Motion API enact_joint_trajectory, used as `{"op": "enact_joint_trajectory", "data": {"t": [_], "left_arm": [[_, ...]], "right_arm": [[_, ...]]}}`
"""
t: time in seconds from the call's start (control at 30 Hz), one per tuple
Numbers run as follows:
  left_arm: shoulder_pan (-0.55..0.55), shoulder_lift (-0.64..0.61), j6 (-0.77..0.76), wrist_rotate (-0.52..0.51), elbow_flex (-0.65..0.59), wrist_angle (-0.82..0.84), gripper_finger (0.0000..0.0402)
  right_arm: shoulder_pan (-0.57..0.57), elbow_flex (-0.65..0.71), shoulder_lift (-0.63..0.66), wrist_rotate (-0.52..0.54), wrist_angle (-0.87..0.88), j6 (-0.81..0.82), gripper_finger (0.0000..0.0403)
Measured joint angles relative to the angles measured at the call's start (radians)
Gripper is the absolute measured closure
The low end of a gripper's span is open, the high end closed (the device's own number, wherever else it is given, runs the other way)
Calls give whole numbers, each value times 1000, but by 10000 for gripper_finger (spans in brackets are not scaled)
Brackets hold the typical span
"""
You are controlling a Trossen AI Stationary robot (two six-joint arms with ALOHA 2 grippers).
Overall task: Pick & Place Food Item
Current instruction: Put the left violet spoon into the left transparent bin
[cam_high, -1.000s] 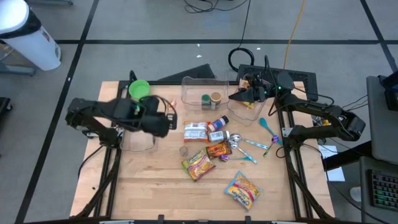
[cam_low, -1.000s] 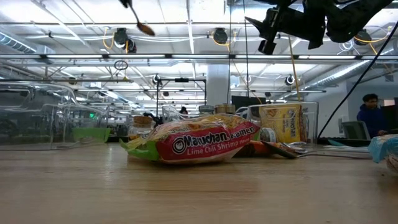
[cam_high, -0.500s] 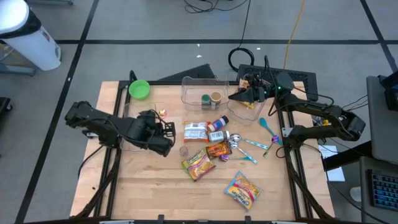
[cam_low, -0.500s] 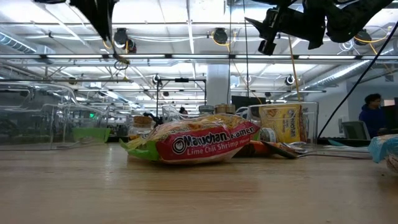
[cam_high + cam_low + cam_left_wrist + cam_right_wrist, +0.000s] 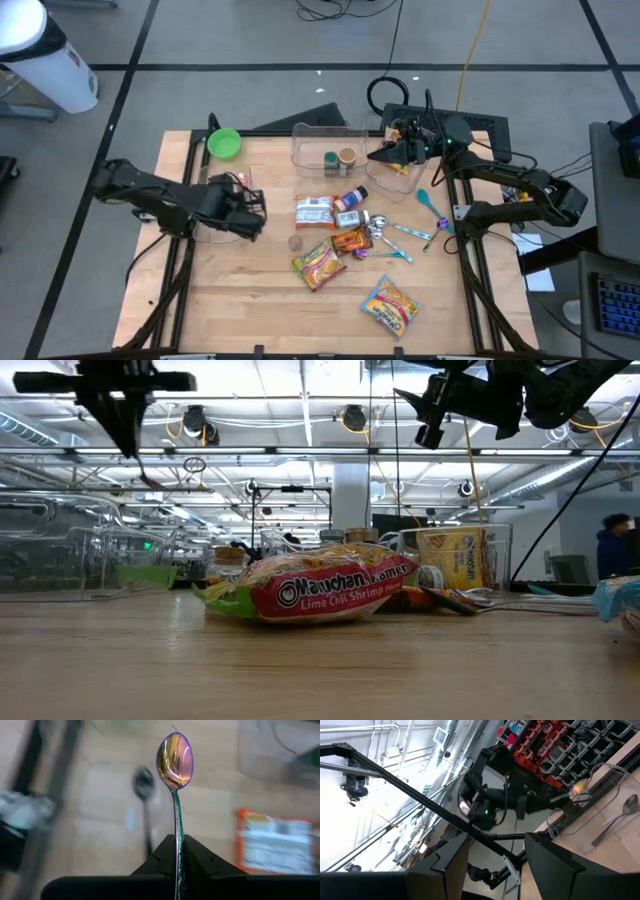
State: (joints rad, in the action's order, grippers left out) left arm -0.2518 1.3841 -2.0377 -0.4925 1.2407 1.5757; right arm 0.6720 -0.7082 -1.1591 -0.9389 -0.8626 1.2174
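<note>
The left gripper (image 5: 176, 870) is pinching a spoon (image 5: 174, 762) above the tabletop (image 5: 250, 300); the right gripper's (image 5: 492, 850) fingers are spread, holding nothing.

Green bowl (image 5: 223, 143) at table's (image 5: 250, 300) far left corner — clear tub (image 5: 325, 146) just right of it. White cylinder (image 5: 45, 55) on floor, well apart.
</note>
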Motion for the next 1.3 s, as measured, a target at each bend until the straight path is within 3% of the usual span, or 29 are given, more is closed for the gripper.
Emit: {"op": "enact_joint_trajectory", "data": {"t": [0.47, 1.07, 1.3], "left_arm": [[64, -41, 270, 23, -95, -85, 382], [111, -42, 335, 111, -281, -317, 387], [142, -40, 358, 194, -348, -402, 400]], "right_arm": [[0, 0, 0, 51, 21, -25, 218], [0, 0, 0, 50, 22, -25, 218], [0, 0, 0, 48, 22, -25, 218]]}}
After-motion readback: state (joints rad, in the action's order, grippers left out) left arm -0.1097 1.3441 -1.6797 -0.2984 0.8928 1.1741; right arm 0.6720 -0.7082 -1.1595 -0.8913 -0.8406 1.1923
